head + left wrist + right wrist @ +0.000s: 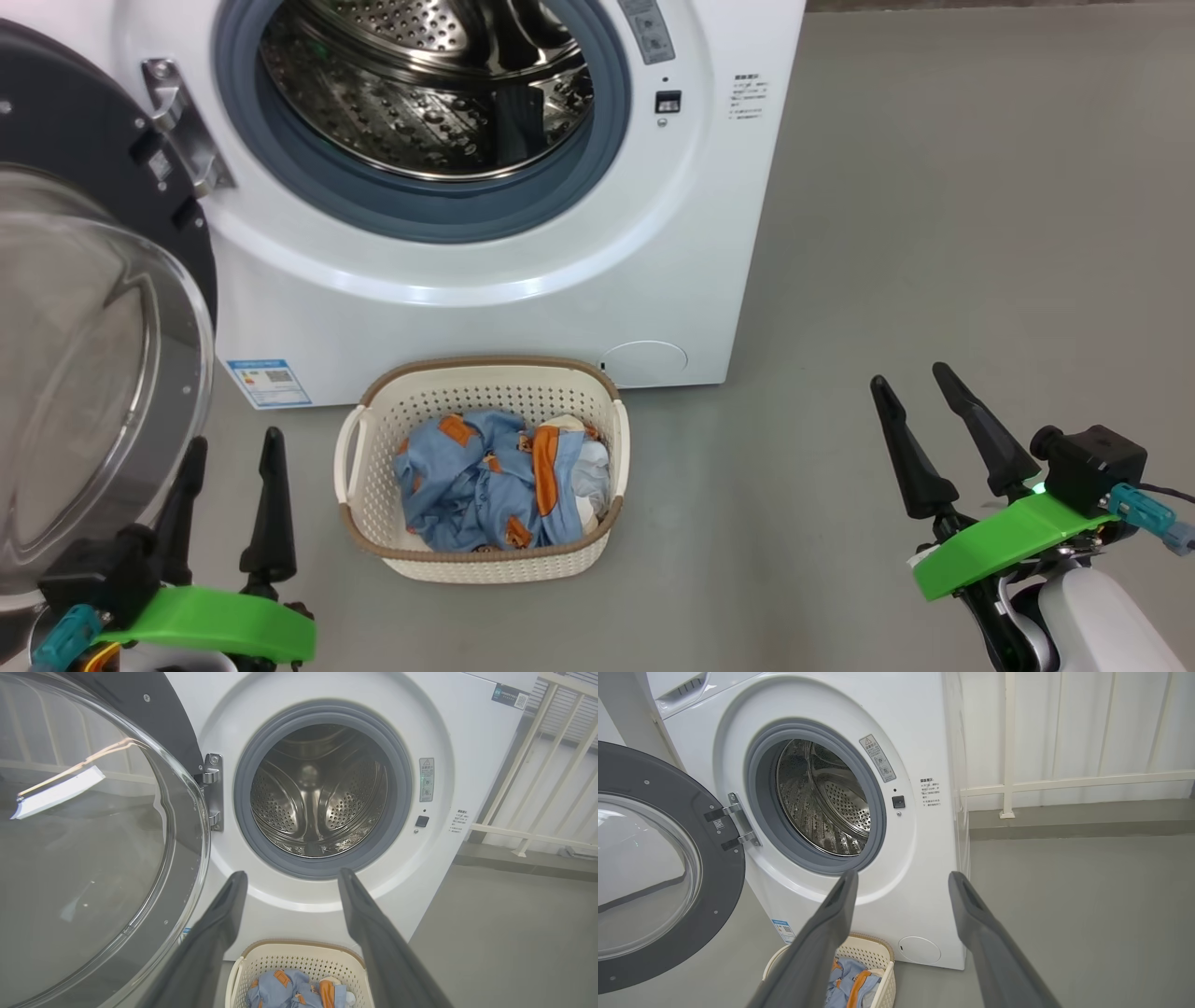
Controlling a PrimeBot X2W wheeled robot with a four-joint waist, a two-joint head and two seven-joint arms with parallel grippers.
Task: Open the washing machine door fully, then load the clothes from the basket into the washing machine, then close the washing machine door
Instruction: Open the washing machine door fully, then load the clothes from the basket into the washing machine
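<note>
Heaping lower-centre in basket (485, 397), clothes (471, 481) seem soft, light: pinch a raised fold; left claw (234, 439), right claw (909, 375) open.

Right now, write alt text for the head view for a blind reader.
A white washing machine stands with its door swung open at left. A basket of blue clothes sits on the floor before it, between the open left gripper and right gripper.

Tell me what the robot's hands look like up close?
Each hand, the left gripper and the right gripper, is two long black tapering fingers on a bright green plate. A teal plug sits by each wrist; the right also carries a black camera block and a white forearm shell.
</note>
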